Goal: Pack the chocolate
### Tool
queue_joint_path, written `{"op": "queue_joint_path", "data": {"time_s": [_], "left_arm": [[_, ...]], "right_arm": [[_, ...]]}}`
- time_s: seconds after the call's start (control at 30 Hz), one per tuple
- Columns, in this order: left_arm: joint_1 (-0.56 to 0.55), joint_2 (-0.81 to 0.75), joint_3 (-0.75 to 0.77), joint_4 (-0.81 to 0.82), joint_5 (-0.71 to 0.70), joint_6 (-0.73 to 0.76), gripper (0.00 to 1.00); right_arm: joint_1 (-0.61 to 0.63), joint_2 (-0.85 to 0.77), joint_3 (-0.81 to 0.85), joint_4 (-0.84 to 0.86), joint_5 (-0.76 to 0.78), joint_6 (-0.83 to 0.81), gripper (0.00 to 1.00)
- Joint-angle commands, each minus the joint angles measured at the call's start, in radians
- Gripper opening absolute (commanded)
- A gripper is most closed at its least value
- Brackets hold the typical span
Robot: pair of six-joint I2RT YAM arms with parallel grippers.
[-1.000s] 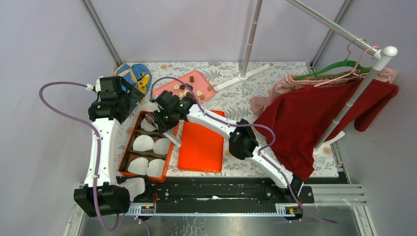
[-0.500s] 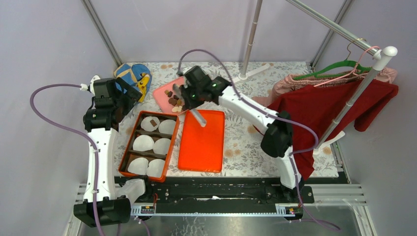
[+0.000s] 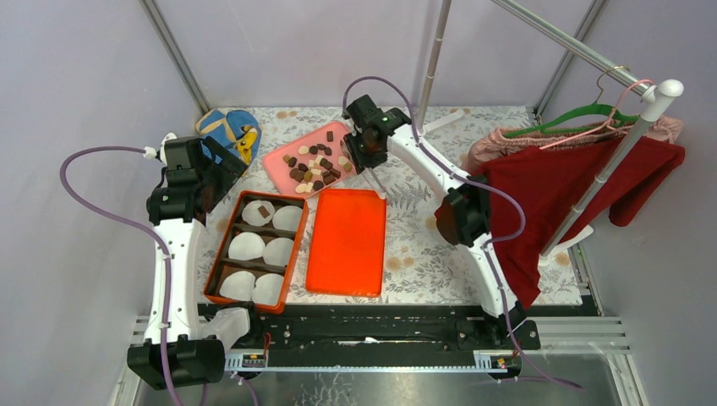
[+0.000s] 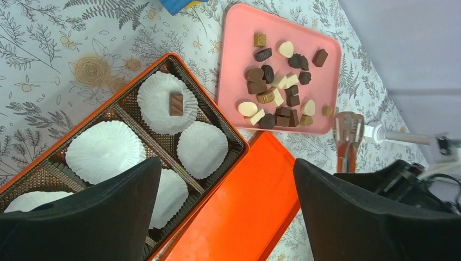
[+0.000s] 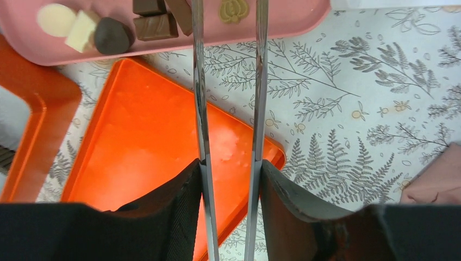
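Most of the chocolate [image 3: 314,165] lies loose on the pink tray [image 3: 272,162] at the far middle of the table [image 3: 414,245]. One brown piece [image 3: 264,211] sits in the far-left paper liner [image 3: 254,213] of the orange box [image 3: 221,254]. The right gripper [image 5: 229,168] clamps metal tongs [image 5: 199,81], blades parted over the tray's near edge, probably to pick another. The left gripper [image 4: 227,163] hangs wide open above the box.

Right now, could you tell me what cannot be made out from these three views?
- The tongs: tips cut off by the top edge, right wrist view; too small elsewhere to show whether they carry anything.
- Blue-and-yellow item: partly under the left arm, top view; cut off by the top edge, left wrist view.
- Pink tray: right corner under the right arm, top view.
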Motion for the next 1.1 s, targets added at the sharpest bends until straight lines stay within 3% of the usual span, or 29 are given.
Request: {"op": "queue_joint_path", "data": {"time_s": [0.0, 0.27, 1.07], "left_arm": [[0.005, 0.0, -0.007, 0.047, 0.011, 0.017, 0.99], [0.006, 0.011, -0.019, 0.049, 0.003, 0.022, 0.99], [0.006, 0.021, -0.037, 0.055, -0.018, 0.023, 0.99]], "right_arm": [[0.016, 0.075, 0.13, -0.082, 0.029, -0.04, 0.47], [0.016, 0.156, 0.199, -0.052, 0.026, -0.017, 0.54], [0.02, 0.252, 0.249, 0.02, 0.008, -0.007, 0.59]]}}
